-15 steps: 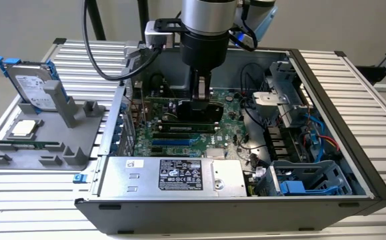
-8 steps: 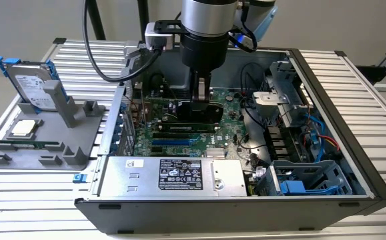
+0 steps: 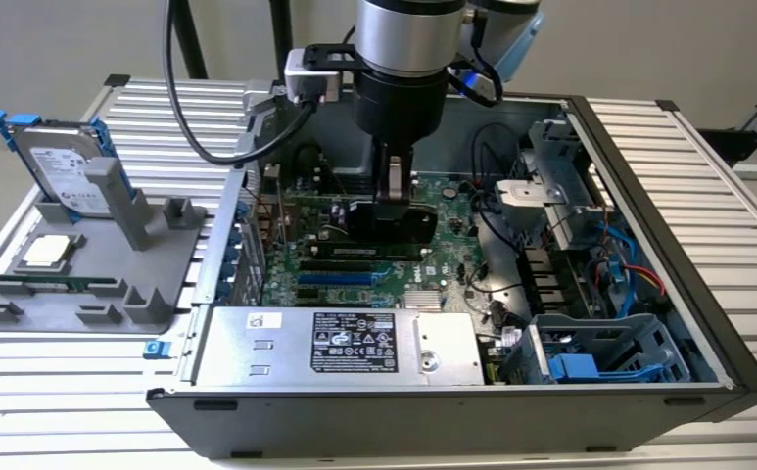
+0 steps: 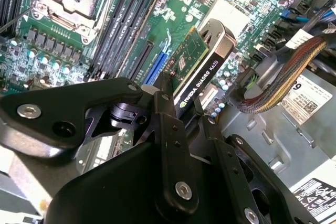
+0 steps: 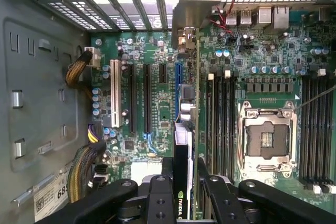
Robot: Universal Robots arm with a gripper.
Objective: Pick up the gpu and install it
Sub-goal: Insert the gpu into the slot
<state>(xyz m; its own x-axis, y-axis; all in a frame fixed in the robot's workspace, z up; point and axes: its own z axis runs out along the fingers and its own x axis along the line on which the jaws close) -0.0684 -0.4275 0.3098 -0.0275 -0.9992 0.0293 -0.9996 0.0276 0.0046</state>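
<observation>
My gripper (image 3: 397, 201) reaches down into the open computer case (image 3: 639, 392) and is shut on the gpu (image 3: 394, 227), which it holds low over the green motherboard (image 3: 352, 269). In the second wrist view the gpu (image 4: 202, 64) shows a black shroud over a green board and sticks out past the gripper (image 4: 184, 113). In the first wrist view the gpu (image 5: 184, 135) is edge-on between the fingers of the gripper (image 5: 184, 176). There it runs along the blue expansion slot (image 5: 178, 77), its silver bracket (image 5: 187, 30) at the rear slot openings. I cannot tell whether it sits in the slot.
A grey fixture (image 3: 91, 294) at the exterior view's left carries a silver hard drive (image 3: 65, 166), a processor chip (image 3: 49, 252) and a memory stick (image 3: 54, 285). Inside the case are the power supply (image 3: 339, 343), a drive cage (image 3: 600, 352), cable bundles (image 4: 273, 87) and an open processor socket (image 5: 265, 137).
</observation>
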